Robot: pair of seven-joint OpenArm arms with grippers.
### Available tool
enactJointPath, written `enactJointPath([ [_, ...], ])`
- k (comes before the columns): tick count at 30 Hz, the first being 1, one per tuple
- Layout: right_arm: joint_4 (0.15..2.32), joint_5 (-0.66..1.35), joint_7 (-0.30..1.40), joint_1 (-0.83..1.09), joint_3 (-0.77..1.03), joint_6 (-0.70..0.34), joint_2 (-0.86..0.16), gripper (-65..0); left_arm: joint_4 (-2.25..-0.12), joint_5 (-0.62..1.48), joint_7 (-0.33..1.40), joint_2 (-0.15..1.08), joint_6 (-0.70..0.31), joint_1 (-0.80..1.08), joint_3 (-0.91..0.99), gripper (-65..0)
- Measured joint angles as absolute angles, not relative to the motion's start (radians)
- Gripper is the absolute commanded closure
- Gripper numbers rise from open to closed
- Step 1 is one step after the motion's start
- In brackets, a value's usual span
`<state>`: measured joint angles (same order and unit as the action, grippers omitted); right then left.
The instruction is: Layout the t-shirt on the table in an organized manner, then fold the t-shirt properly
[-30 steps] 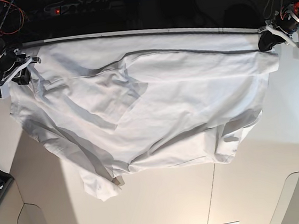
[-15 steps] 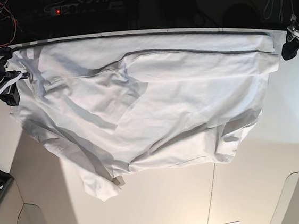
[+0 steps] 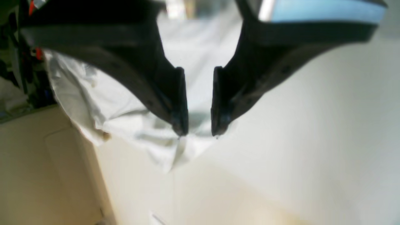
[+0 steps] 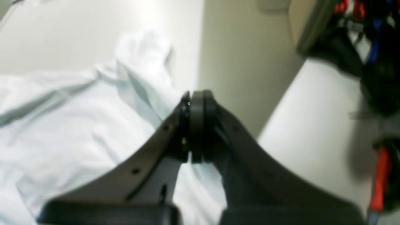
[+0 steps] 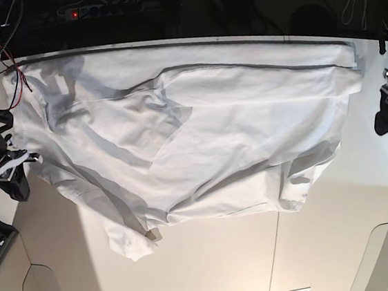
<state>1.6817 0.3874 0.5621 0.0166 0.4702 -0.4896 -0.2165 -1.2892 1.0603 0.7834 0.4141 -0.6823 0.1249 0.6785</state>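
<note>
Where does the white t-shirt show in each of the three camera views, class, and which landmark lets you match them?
Base view: the t-shirt is spread across the upper middle of the table.
Left wrist view: upper left and centre, behind the left hand.
Right wrist view: left half, beside the right hand.
Shared landmark: the off-white table.

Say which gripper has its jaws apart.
The left gripper: a clear gap between its fingertips, nothing held. The right gripper is pressed shut.
</note>
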Motion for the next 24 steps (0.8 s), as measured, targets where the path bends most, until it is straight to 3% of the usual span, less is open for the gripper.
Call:
enactJointPath([
  [10,1.454,0.281,0.536,-0.116,0.195,-0.494,-0.195,0.0,-1.289,0.840,0.705,0.412,-0.689,-0.045,0.272,-15.8],
  [14,1.267,0.275,0.484,-0.192,0.132,-0.495,-0.146,0.0,-1.289,0.685,0.624,0.377,-0.688,-0.069,0.157,-11.2],
  [17,1.143,0.262,0.471,-0.253,0.113,-0.493,-0.107,0.0,-1.289,0.620,0.596,0.338,-0.689,-0.081,0.102,-0.6],
  [24,1.025,0.149,0.419,-0.350,0.113,-0.487,-0.054,0.0,-1.261,0.535,0.586,0.305,-0.689,-0.075,0.059,0.0],
])
